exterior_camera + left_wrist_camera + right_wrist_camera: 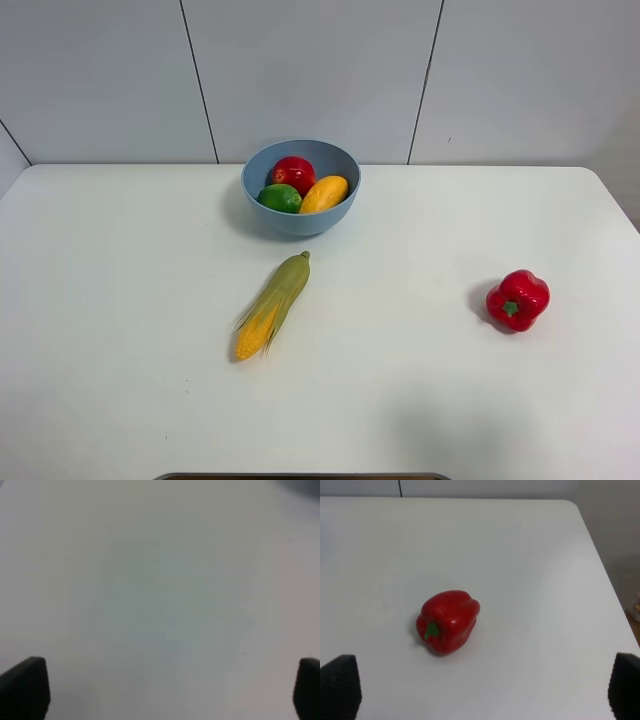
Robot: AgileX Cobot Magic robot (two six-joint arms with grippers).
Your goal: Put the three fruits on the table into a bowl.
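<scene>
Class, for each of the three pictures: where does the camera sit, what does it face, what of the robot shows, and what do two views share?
Exterior high: above, facing the table, bowl, corn and pepper; no robot shows.
Left wrist: faces bare table; two open fingertips show.
Right wrist: faces the pepper; two open fingertips show.
Shared: the pepper, high and right wrist.

Table (120, 300) is mostly bare: just the corn (273, 306) lying in front of the bowl (300, 215), and a pepper (518, 299) well off right.

blk gripper fingertips (340, 687), textured pads, rounded
</scene>
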